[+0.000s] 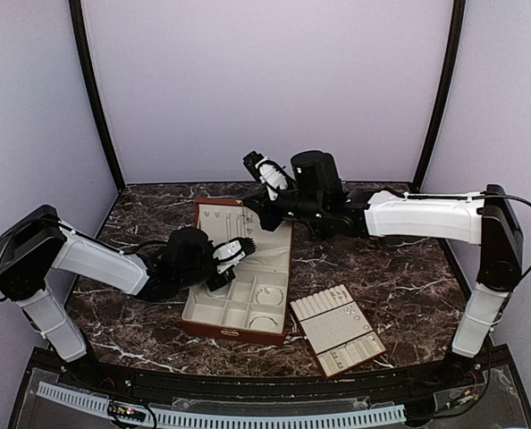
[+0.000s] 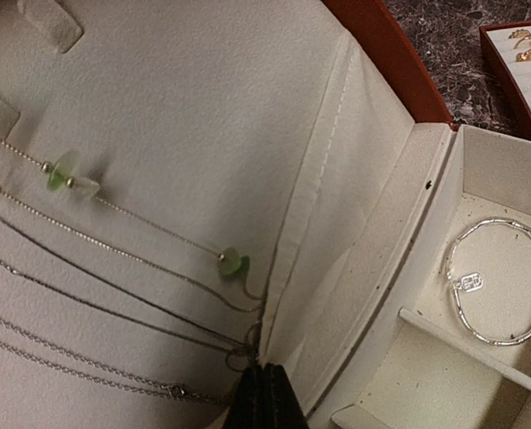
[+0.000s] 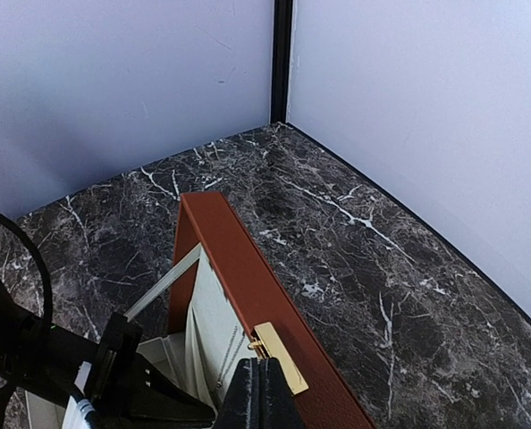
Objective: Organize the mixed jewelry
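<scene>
Top view: the open box (image 1: 234,332) sits mid-table with the tray (image 1: 337,332) at its 4 o'clock; the left gripper (image 1: 234,253) hangs over the box, and the right gripper (image 1: 255,207) is at the lid's (image 1: 221,219) 12 o'clock edge. Left wrist: jaws pressed together at 6 o'clock, whether pinching anything unclear; chains (image 2: 113,268) cross the lid lining; a bangle (image 2: 502,281) lies in a compartment at 3 o'clock. Right wrist: jaws closed at 6 o'clock beside the gold clasp (image 3: 279,357).
</scene>
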